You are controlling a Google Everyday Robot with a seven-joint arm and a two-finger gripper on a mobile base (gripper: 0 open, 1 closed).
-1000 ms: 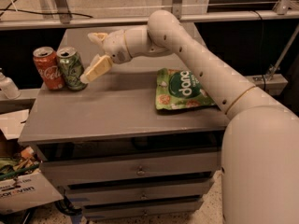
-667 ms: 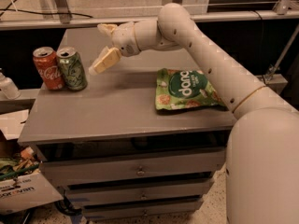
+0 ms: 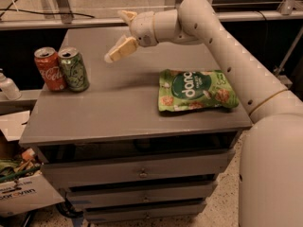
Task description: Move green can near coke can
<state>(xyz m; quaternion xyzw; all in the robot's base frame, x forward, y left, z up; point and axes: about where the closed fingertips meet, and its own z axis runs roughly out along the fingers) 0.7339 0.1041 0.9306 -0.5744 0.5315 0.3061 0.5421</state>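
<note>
The green can point(image 3: 74, 69) stands upright at the left side of the grey cabinet top point(image 3: 118, 103), touching or nearly touching the red coke can point(image 3: 48, 68) on its left. My gripper point(image 3: 119, 36) is raised above the cabinet top, to the right of and above the green can, clear of it. Its two pale fingers are spread wide apart, one pointing down-left point(image 3: 121, 49) and one up near the back edge point(image 3: 127, 16). It holds nothing.
A flat green "dang" snack bag point(image 3: 195, 90) lies on the right half of the cabinet top. Drawers sit below the front edge. A white bottle point(image 3: 8, 86) stands on a lower ledge at far left. A cardboard box point(image 3: 23, 193) sits on the floor at left.
My gripper has drawn back up and to the right, away from the green can. Both cans have stayed where they stood.
</note>
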